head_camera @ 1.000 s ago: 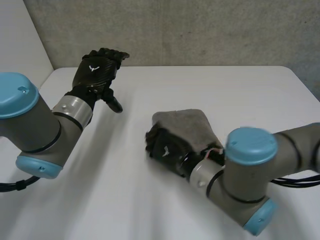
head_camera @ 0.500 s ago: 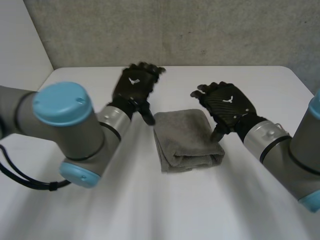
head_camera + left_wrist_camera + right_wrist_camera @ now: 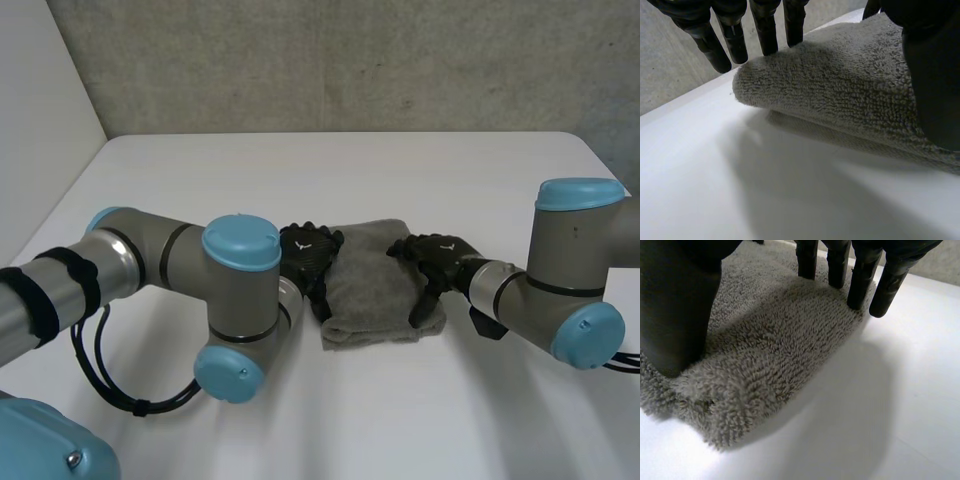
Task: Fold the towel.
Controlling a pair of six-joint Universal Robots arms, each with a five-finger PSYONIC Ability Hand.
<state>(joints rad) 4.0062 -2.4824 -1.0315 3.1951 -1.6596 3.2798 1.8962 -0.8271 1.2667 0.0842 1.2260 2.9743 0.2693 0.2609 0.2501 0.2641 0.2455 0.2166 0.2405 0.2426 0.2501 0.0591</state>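
Observation:
A grey towel (image 3: 370, 285) lies folded into a thick pad in the middle of the white table (image 3: 200, 180). My left hand (image 3: 308, 260) rests at its left edge with straight fingers, open. My right hand (image 3: 436, 262) rests at its right edge, open as well. In the left wrist view the fingers (image 3: 726, 36) stand over the towel's (image 3: 840, 95) rounded fold and the thumb (image 3: 935, 75) lies on the pile. In the right wrist view the fingers (image 3: 860, 270) reach past the towel's (image 3: 775, 355) far edge and the thumb (image 3: 675, 305) presses on its top.
Both arms lie low over the table, the left arm's elbow (image 3: 240, 300) close to the towel and the right arm's elbow (image 3: 580, 290) well off to the right of it. Bare table stretches in front of and behind the towel. A grey wall (image 3: 350, 60) closes the far side.
Both hands have come down from above the table onto the towel's two sides. A second ago the right hand lay on the towel and the left hand was raised at the far left.

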